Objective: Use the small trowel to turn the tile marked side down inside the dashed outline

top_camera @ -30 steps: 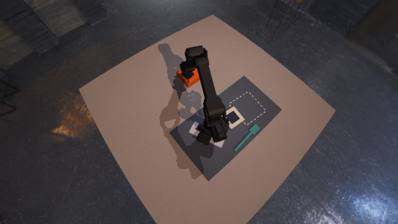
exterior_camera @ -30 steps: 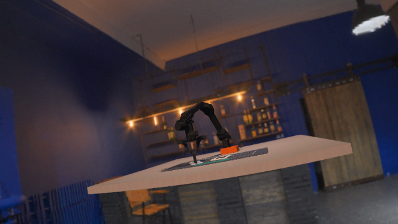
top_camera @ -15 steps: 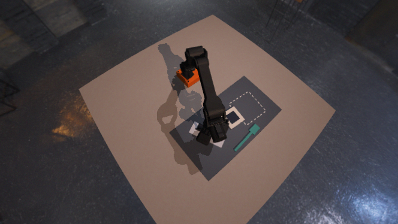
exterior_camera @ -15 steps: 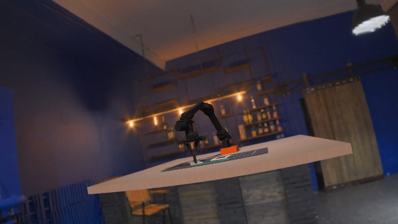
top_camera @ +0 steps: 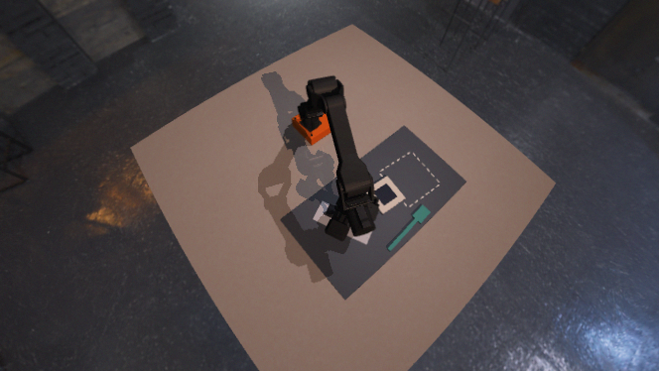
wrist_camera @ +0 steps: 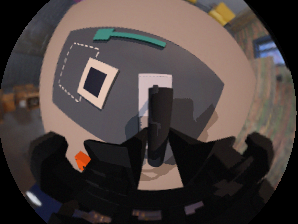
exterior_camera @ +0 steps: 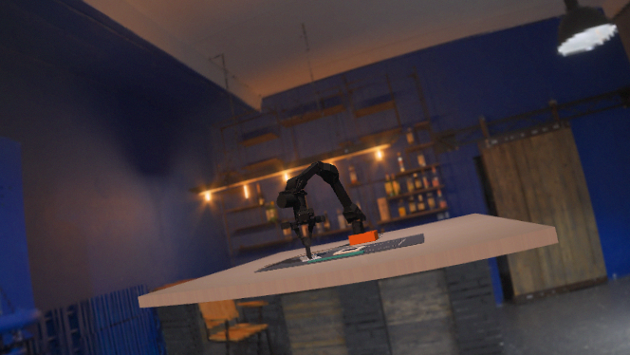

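Note:
My gripper [exterior_camera: 309,256] [wrist_camera: 157,129] points down and is shut on the upright black handle [wrist_camera: 161,105] of the trowel. The trowel's pale rectangular plate [top_camera: 321,213] [wrist_camera: 146,95] is low over or on the mat; the exact gap cannot be told. In the top view the arm hides its middle. The tile [top_camera: 387,194] [wrist_camera: 95,82] lies flat beside the trowel, cream with its dark square mark facing up. It lies mostly outside the dashed outline [top_camera: 439,185] [wrist_camera: 74,44], over part of its near side.
A teal long-handled tool [top_camera: 404,233] [wrist_camera: 137,38] lies along one long edge of the dark mat [top_camera: 449,176] [wrist_camera: 192,75]. The arm's orange base [top_camera: 313,132] [exterior_camera: 363,237] [wrist_camera: 82,160] stands on the table [top_camera: 447,298] beyond the opposite side of the mat.

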`<state>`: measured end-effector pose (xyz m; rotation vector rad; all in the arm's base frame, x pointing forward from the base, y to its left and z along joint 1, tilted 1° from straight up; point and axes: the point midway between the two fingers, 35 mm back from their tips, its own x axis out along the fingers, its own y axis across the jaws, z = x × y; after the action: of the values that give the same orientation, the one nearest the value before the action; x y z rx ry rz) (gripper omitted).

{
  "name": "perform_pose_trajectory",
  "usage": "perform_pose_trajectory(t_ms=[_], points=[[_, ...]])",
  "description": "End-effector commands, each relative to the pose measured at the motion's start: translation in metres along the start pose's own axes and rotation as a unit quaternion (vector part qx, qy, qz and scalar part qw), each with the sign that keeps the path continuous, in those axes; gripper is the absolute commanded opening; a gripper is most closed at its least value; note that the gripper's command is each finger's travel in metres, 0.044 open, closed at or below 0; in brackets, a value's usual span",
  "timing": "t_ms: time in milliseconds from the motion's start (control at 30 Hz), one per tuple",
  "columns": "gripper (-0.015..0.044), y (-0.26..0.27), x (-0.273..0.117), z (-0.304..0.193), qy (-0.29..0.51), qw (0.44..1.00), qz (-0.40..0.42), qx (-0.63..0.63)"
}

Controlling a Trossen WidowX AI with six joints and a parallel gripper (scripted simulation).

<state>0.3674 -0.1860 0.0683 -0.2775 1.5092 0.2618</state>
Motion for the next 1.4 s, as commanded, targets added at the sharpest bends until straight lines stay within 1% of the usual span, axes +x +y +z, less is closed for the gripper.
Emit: perform_pose_trajectory(t_ms=[0,233,500,767,1033,1100,1233,1367], points=[[0.0130,0.0014,0.0031,-0.0009,0.003,0.999,0.004,-0.035],[0.0130,0.0014,0.0031,-0.0009,0.003,0.990,0.004,-0.139],[0.0130,0.0014,0.0031,-0.0009,0.002,0.967,0.004,-0.256],[0.0130,0.0014,0.0031,-0.0009,0.002,0.929,0.005,-0.370],[0.0130,0.0014,0.0031,-0.0009,0.001,0.878,0.005,-0.478],[0.0130,0.0014,0.0031,-0.0009,0.001,0.869,0.005,-0.495],[0.0130,0.0014,0.0031,-0.0009,0.001,0.868,0.005,-0.497],[0.0235,0.0014,0.0031,-0.0009,0.001,0.868,0.005,-0.497]])
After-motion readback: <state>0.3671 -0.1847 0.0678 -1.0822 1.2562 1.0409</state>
